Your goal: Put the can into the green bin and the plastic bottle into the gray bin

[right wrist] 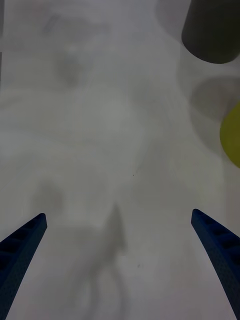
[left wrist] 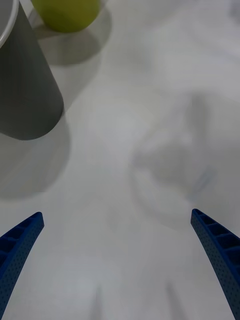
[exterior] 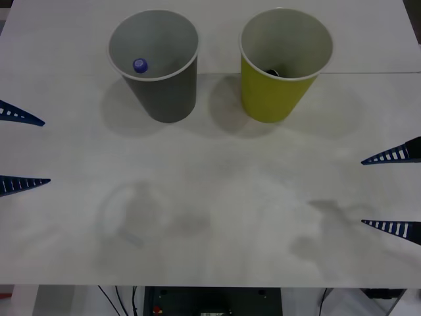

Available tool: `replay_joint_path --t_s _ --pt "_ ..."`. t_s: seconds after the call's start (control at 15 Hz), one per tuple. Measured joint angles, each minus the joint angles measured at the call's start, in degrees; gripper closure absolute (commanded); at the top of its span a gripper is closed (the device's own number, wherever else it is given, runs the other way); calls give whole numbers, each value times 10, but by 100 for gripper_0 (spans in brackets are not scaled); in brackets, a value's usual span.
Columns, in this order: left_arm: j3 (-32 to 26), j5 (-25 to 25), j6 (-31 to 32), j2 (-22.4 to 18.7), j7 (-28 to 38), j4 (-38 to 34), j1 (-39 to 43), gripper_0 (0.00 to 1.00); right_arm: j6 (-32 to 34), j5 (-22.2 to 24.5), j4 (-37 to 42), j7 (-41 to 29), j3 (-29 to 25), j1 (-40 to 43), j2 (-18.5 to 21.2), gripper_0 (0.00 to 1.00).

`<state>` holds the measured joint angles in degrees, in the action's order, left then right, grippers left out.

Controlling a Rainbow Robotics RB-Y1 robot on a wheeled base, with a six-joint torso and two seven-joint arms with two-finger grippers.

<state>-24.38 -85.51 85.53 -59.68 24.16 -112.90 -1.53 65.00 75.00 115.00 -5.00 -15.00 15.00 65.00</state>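
Note:
The gray bin (exterior: 168,99) stands upright at the back left of the white table. Inside it I see the plastic bottle's purple-blue cap (exterior: 140,64); the rest of the bottle is hard to make out. To its right stands the green bin (exterior: 270,99). A small dark shape (exterior: 273,71) lies low inside it, and I cannot tell if it is the can. My left gripper (exterior: 23,150) hangs open at the left edge, holding nothing. My right gripper (exterior: 391,192) hangs open at the right edge, also holding nothing. Both are well in front of the bins.
The bare table (exterior: 217,217) stretches between the two grippers. The left wrist view has the gray bin (left wrist: 25,90) close by and the green bin (left wrist: 67,12) beyond. The right wrist view shows the gray bin (right wrist: 212,30) and an edge of the green bin (right wrist: 232,132).

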Motion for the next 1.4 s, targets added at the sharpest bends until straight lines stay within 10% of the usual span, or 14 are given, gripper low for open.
replay_joint_path --t_s 0.47,1.4 --pt "-4 15 -2 1 -142 0 72 0 0 0 0 0 0 0 0 0" --pt "-1 -17 8 55 -191 0 84 0 0 0 0 0 0 0 0 0"
